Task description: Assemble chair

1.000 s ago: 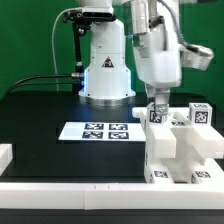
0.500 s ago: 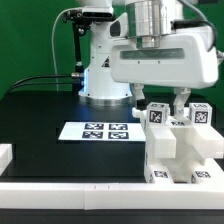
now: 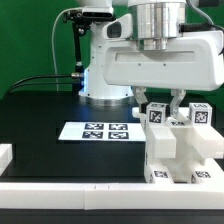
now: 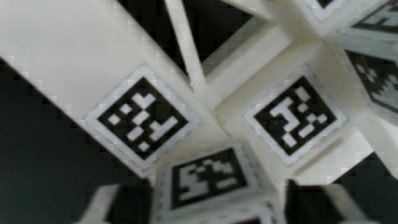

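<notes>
The chair [image 3: 182,150] is a white blocky structure with tagged faces at the exterior view's right, on the black table. My gripper [image 3: 160,108] hangs straight down over its top, one finger on each side of an upright tagged piece [image 3: 157,115]. In the wrist view that tagged piece [image 4: 214,175] stands between my fingertips [image 4: 107,203]. A dark finger pad shows on each side of it, and the gripper [image 4: 217,208] is closing on it. Other tagged white chair faces [image 4: 146,115] fill the rest of that view.
The marker board [image 3: 106,131] lies flat on the table, to the exterior view's left of the chair. A white border rail [image 3: 70,190] runs along the front edge. The arm's base [image 3: 105,75] stands at the back.
A second ago the hand was narrow-on over the chair; it has turned broadside. Since half a second ago the fingers have drawn a little closer around the tagged piece.
</notes>
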Controlling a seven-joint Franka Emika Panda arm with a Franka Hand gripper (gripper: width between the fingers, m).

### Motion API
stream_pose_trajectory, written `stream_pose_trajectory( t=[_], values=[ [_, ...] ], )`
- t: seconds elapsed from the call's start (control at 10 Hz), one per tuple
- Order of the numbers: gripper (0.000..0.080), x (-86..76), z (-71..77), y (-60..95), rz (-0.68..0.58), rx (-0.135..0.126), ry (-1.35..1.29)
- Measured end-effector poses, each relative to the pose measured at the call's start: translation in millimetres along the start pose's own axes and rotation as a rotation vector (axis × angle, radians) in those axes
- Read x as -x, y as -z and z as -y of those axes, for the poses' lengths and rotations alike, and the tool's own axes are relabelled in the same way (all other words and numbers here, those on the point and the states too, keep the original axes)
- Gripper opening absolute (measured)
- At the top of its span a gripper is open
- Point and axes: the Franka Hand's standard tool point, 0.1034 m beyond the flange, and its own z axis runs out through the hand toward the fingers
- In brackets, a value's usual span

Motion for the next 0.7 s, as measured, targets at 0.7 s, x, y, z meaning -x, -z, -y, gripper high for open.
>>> stream_pose_trajectory(
  t=[0.7],
  values=[
    [0.0281,0.8,1.0,0.5,0.04,-0.02,-0.815]
  ],
)
